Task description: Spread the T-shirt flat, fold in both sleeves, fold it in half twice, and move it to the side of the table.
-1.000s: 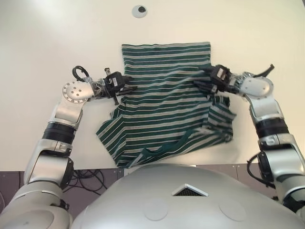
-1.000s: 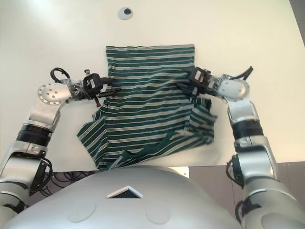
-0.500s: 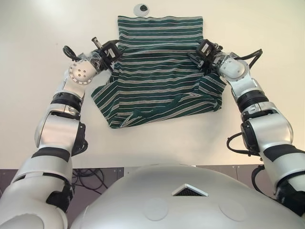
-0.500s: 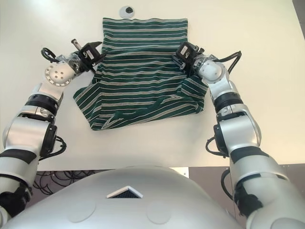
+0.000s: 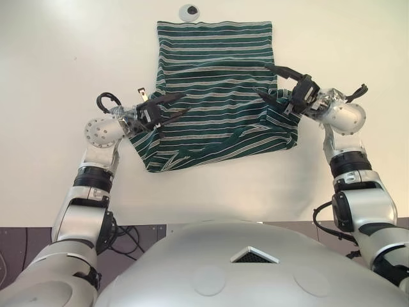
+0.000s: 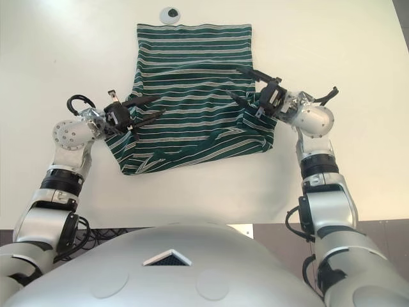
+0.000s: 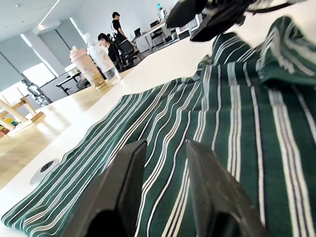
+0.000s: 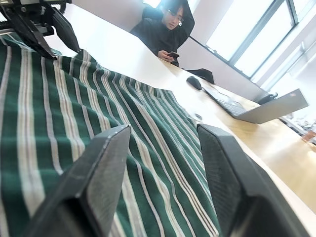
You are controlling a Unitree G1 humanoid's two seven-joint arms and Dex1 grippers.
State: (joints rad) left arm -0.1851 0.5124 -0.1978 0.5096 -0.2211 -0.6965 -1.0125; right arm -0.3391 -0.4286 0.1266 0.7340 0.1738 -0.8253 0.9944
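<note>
Left end effector (image 5: 185, 103) and right end effector (image 5: 261, 78) part open, T-shirt (image 5: 217, 125) beside grommet (image 5: 188, 11).

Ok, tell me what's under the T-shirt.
The T-shirt lies on the white table, which shows all round it. Anything beneath the cloth itself is covered, so it cannot be seen.

striped cloth t-shirt (image 5: 217, 83), matt table (image 5: 77, 51)

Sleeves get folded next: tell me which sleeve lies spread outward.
The left sleeve, fanned out on the table beside the left gripper; the right sleeve is bunched up against the T-shirt.
</note>
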